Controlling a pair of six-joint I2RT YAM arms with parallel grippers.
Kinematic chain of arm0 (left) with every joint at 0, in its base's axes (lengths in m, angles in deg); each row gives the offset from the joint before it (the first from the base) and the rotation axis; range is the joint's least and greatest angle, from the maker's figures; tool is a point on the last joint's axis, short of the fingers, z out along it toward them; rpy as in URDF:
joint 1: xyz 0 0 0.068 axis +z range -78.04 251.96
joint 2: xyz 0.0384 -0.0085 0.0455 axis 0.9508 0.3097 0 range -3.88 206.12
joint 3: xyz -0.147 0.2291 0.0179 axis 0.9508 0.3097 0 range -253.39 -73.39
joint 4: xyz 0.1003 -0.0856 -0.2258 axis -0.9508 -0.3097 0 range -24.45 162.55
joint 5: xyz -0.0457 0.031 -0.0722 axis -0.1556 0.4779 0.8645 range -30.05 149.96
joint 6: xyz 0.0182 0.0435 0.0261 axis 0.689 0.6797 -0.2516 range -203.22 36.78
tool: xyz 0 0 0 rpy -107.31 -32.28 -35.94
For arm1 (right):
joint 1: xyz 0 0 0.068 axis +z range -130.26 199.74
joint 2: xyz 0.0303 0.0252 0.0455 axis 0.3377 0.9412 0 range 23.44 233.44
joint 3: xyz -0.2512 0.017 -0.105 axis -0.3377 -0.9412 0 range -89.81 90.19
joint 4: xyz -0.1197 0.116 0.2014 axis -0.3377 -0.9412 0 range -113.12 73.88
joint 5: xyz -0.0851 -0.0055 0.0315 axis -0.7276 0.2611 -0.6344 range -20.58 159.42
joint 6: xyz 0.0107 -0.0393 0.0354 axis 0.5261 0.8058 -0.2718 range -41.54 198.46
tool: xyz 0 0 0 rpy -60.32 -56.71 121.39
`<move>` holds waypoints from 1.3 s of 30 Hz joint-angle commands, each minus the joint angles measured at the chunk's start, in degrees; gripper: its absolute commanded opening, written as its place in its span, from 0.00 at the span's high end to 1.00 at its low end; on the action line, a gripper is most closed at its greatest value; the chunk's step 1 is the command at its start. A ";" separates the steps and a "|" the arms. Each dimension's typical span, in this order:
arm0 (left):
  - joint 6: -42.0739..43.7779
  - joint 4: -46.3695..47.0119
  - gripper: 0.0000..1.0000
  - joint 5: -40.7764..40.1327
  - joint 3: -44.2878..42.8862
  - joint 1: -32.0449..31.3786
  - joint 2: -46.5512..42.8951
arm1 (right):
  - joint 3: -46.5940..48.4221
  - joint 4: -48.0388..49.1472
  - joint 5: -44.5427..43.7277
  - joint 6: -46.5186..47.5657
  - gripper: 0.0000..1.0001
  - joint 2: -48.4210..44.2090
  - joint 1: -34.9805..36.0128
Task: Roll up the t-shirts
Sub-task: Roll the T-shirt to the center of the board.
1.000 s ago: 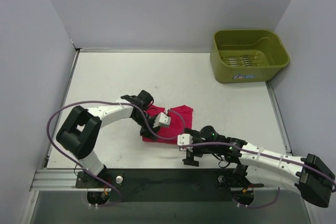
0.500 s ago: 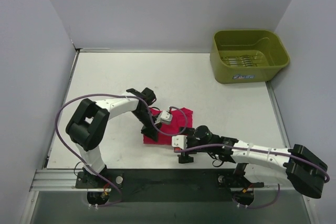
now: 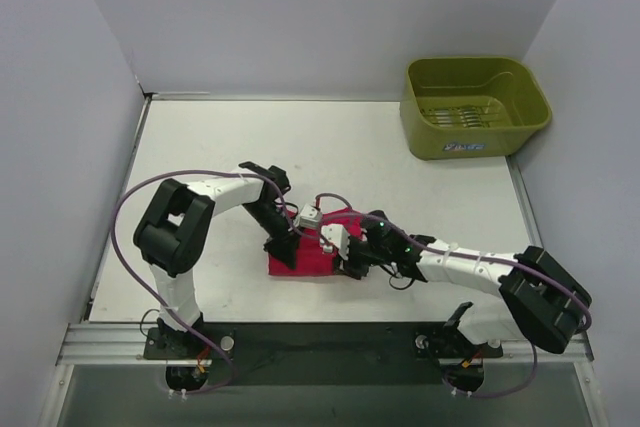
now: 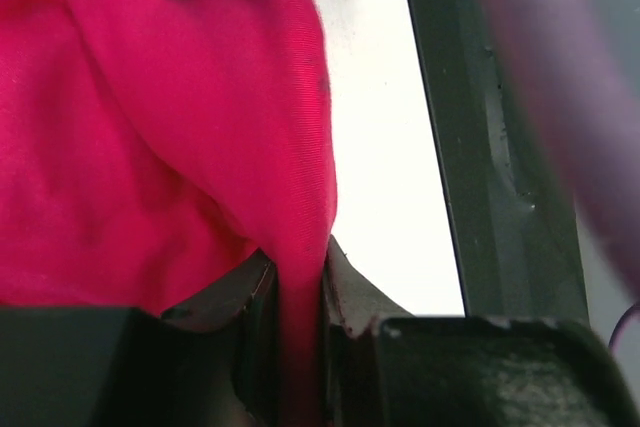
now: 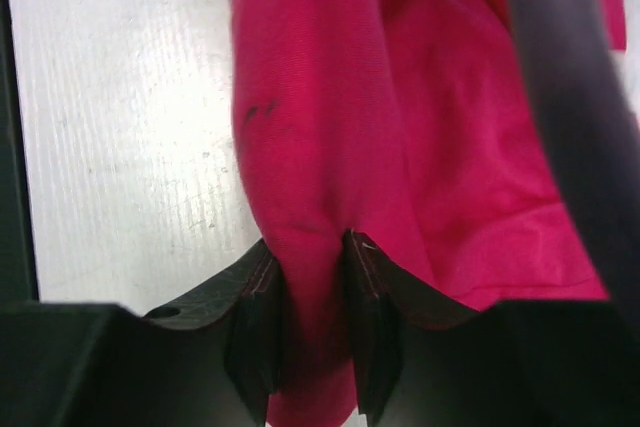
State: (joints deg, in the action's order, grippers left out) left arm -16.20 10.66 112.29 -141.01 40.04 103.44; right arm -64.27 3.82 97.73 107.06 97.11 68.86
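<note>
While both arms reach in from the bottom edge of the overhead frame, the left arm [image 3: 215, 190] bends in from the lower left and the right arm [image 3: 465, 269] from the lower right. They meet at the t-shirt [image 3: 300, 265], just below the centre. The magenta-red shirt lies on the pale bench [image 3: 200, 147] as a flat, folded rectangle, not a tidy cylinder.

The left wrist view shows the left jaws clamped on a thin fold of the cloth, with fabric billowing above them. The right wrist view shows the right jaws pinched on a thicker ridge of it, bench showing to the left of that ridge. So both hold the garment, one at each side.

My reading is that the rolling is under way but unfinished. The cloth is folded, yet no tight roll shows, and its ends are hidden under the wrists. Only this one shirt is in view.

Farther back, in the upper right, stands the olive-green tub [image 3: 430, 137], well apart from the shirt.
</note>
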 commanded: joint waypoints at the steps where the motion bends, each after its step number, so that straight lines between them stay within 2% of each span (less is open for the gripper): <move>1: 6.17 -9.09 0.74 3.47 -4.36 0.28 2.97 | 7.14 -6.83 10.51 -6.53 0.77 4.90 -8.22; 6: 12.42 -20.10 0.76 4.88 -11.04 2.03 10.70 | 18.11 -24.23 30.09 -4.88 0.81 15.16 -17.03; 10: 16.64 -28.61 0.83 5.40 -17.01 3.26 16.68 | 27.61 -34.94 36.54 -5.84 0.86 24.84 -19.59; 13: 15.51 -28.64 0.85 5.59 -18.08 4.49 19.14 | 32.90 -41.64 40.93 -4.44 0.87 31.08 -21.26; 20: 12.96 -27.23 0.84 5.23 -18.61 7.74 21.61 | 39.49 -46.74 46.82 -8.46 0.88 43.03 -25.21; 22: 14.27 -28.54 0.74 6.02 -18.78 8.98 21.61 | 41.34 -48.24 47.27 -8.91 0.89 45.24 -26.61; 27: 16.12 -28.20 0.71 5.85 -17.90 11.27 18.71 | 48.98 -55.00 47.71 -6.99 0.90 51.48 -27.50; 30: 14.98 -28.55 0.77 6.37 -18.43 12.14 15.99 | 51.27 -56.59 46.22 -7.77 0.91 52.10 -27.68; 31: 12.80 -28.55 0.83 5.85 -18.78 12.23 15.20 | 51.62 -57.73 46.04 -7.60 0.91 51.75 -27.77; 33: 11.38 -28.64 0.88 5.15 -18.70 12.41 14.40 | 52.06 -58.87 44.99 -6.90 0.91 50.61 -27.85; 34: 11.29 -28.55 0.94 4.53 -17.91 12.50 12.75 | 52.42 -61.40 44.46 -6.11 0.91 50.52 -27.94; 37: 10.85 -28.64 1.00 4.09 -17.20 12.59 10.02 | 53.56 -67.02 40.25 -2.96 0.91 50.08 -27.94; 39: 9.88 -28.46 1.00 4.09 -16.76 12.59 8.87 | 53.04 -69.24 38.23 0.04 0.91 49.38 -27.85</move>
State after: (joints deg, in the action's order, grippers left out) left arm -14.06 -3.67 117.01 -158.06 50.79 121.87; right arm -10.88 -52.33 144.48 108.26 146.83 46.42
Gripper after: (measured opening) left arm 0.219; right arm 0.176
